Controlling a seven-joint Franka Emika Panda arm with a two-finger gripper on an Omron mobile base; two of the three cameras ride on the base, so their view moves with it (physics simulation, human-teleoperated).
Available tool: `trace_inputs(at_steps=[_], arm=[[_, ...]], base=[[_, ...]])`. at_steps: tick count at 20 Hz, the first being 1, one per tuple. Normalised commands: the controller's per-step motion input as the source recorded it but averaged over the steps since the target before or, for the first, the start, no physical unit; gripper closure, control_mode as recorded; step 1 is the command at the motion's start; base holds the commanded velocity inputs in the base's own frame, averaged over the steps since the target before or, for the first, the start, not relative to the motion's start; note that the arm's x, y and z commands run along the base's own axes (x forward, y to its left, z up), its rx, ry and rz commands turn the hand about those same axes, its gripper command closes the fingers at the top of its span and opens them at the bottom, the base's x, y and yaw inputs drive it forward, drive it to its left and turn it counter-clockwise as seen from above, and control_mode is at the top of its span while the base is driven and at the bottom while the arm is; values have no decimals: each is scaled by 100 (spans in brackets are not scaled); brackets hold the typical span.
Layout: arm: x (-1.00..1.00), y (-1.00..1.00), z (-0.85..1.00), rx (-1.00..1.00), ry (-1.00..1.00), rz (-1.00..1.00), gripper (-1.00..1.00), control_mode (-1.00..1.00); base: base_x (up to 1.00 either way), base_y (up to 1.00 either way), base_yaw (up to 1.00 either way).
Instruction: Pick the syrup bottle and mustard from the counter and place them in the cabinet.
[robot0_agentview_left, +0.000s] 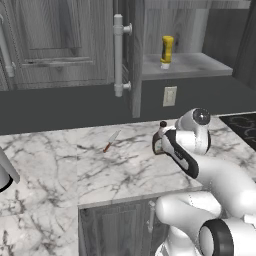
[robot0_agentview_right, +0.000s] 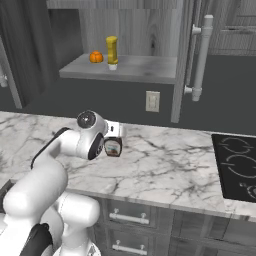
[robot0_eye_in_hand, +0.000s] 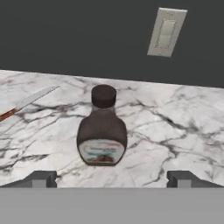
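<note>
The syrup bottle (robot0_eye_in_hand: 102, 131) stands upright on the marble counter (robot0_eye_in_hand: 175, 127), dark brown with a dark cap and a pale label. My gripper (robot0_eye_in_hand: 112, 180) is open just short of it; the fingertips (robot0_eye_in_hand: 41, 179) sit wide to either side and touch nothing. From the right base view the syrup bottle (robot0_agentview_right: 113, 146) is right beside my wrist; from the left base the arm covers most of the syrup bottle (robot0_agentview_left: 162, 128). The mustard (robot0_agentview_left: 166, 51) stands on the shelf (robot0_agentview_left: 200, 65) of the open cabinet, with the same mustard (robot0_agentview_right: 112, 52) next to an orange fruit (robot0_agentview_right: 95, 57).
A knife (robot0_agentview_left: 111, 141) lies on the counter left of the bottle. The cabinet door with its long bar handle (robot0_agentview_left: 118, 55) stands open above. A wall outlet (robot0_agentview_left: 169, 96) is behind the bottle. A black cooktop (robot0_agentview_right: 235, 165) lies to the right.
</note>
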Motion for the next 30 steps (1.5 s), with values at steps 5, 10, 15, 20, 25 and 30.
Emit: trace_inputs(at_steps=[5,10,15,20,25,30], arm=[[22,8,-5,3,0,-3,-100,-100],[16,5,-13,2,0,-2,-100,-100],[14,4,-19,1,0,-2,-100,-100],[17,2,-19,2,0,-1,-100,-100],[21,1,-7,1,0,-1,-100,-100],[25,3,0,2,-3,-2,-100,-100]], base=[[0,0,0],[0,0,0],[0,0,0],[0,0,0],[0,0,0],[0,0,0]])
